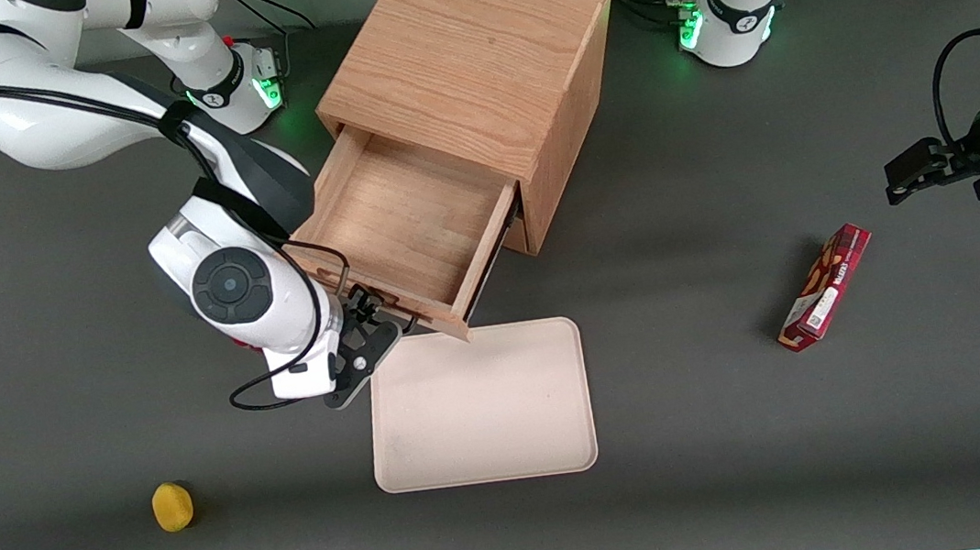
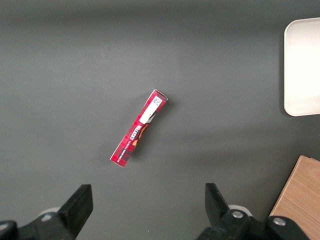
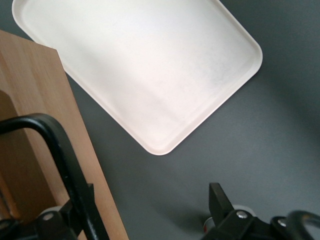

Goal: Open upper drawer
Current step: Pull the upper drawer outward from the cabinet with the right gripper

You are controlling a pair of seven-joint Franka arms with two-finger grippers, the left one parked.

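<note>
The upper drawer (image 1: pixel 410 219) stands pulled well out of the wooden cabinet (image 1: pixel 464 47), its wide shallow box open to view and bare inside. Its front panel is the part nearest the front camera, and one corner of it hangs just over the edge of a pale tray (image 1: pixel 482 405) lying flat on the dark surface (image 1: pixel 706 472).

The right arm's pincer (image 1: pixel 367 330) sits at the drawer front, well above the surface and just beside the tray's corner. In the right wrist view its fingers (image 3: pixel 225 205) are spread apart. The drawer's thin dark bar handle (image 3: pixel 62 155) runs between them, close to one finger and well clear of the other, so nothing is clamped.

A red snack box (image 1: pixel 825 287) lies toward the parked arm's end of the surface, well apart from the cabinet. A small yellow object (image 1: pixel 172 507) rests toward the working arm's end, nearer the front camera than the pincer.
</note>
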